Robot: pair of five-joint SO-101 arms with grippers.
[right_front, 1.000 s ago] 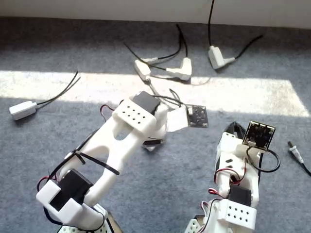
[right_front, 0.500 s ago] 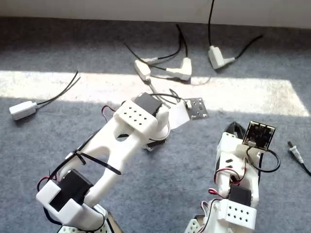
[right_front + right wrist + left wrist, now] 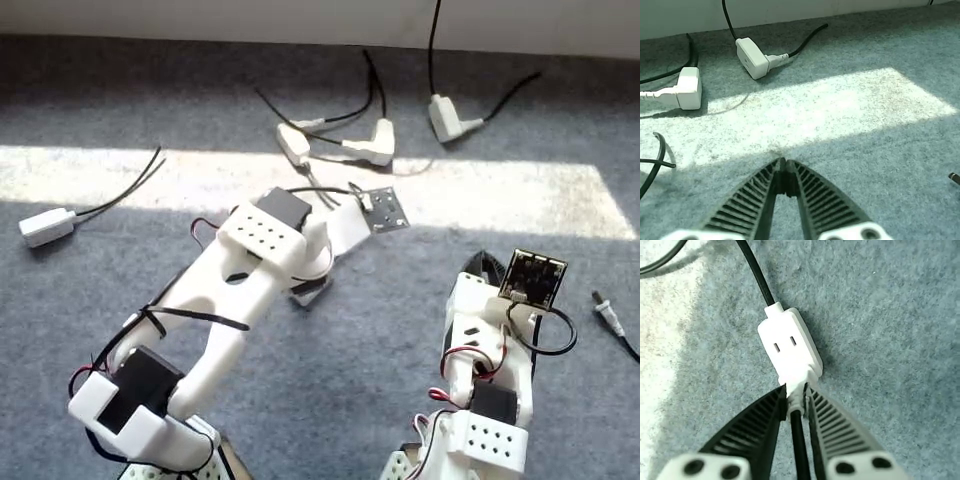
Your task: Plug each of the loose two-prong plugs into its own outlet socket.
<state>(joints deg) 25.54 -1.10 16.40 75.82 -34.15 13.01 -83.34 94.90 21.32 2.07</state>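
My left fingers (image 3: 752, 422) pinch a plug (image 3: 797, 390), its tip touching the white outlet socket (image 3: 790, 345). That arm has pushed forward this past second, so I judge insertion under way. Right fingers (image 3: 812, 197) pressed together, empty.

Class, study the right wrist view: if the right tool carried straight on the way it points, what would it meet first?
The way looks free over the carpet at first. The right tool, shut, aims roughly at the white socket block farther off, though depth is hard to judge.
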